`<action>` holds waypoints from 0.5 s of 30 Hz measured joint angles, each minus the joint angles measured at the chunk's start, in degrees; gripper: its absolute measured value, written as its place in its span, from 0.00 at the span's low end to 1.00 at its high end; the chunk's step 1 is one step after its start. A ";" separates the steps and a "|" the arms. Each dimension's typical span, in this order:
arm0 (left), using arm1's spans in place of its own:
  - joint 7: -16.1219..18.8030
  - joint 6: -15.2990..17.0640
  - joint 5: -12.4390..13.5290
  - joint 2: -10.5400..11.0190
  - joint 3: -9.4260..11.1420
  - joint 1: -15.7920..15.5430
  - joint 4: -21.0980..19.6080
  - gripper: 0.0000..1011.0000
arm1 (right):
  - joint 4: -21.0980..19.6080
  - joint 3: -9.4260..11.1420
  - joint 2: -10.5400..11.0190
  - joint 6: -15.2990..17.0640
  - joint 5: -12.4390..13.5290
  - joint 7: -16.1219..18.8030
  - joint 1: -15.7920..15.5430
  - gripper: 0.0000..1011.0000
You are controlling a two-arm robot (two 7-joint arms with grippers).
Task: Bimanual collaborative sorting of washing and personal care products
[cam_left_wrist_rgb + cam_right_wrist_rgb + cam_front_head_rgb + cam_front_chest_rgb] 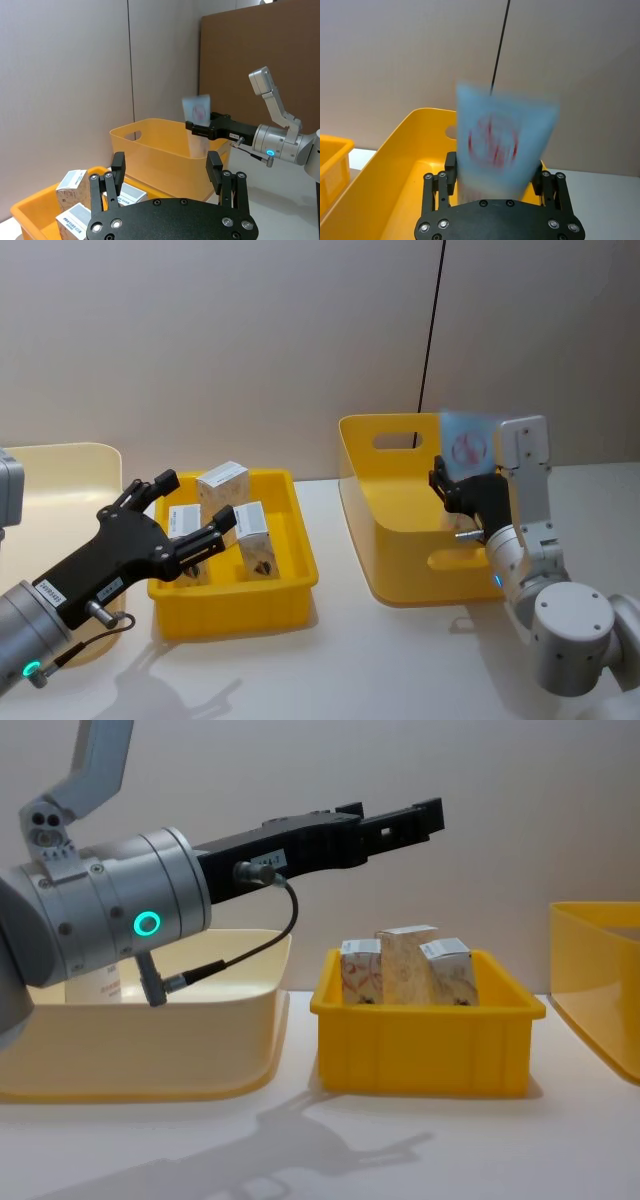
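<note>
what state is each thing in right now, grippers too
left gripper: open, above the small tray
right gripper: opening to release the blue tube, over the tall bin
blue tube: just released, upright, off the table
cartons: three standing in the small tray

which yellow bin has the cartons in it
The shallow rectangular tray below the open left gripper holds the beige cartons. The taller handled bin shows none; the right gripper is releasing a blue tube above it.

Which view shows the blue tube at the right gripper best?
The right wrist view: the tube stands large, loose between the right gripper's open fingers, red logo facing the camera. The head and left wrist views show it smaller, above the deep yellow bin.
</note>
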 joint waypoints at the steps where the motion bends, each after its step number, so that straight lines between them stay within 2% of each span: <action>1: 0.00 0.00 0.00 0.00 0.00 0.00 0.00 0.99 | 0.04 -0.01 -0.04 0.08 -0.02 -0.02 0.02 0.86; 7: 0.00 0.00 0.00 0.00 0.00 0.00 0.00 0.99 | 0.21 -0.03 -0.18 0.36 -0.08 -0.08 0.07 0.99; 15: 0.00 0.00 0.00 0.00 0.00 0.00 0.00 0.99 | 0.31 -0.03 -0.29 0.56 -0.13 -0.12 0.11 0.99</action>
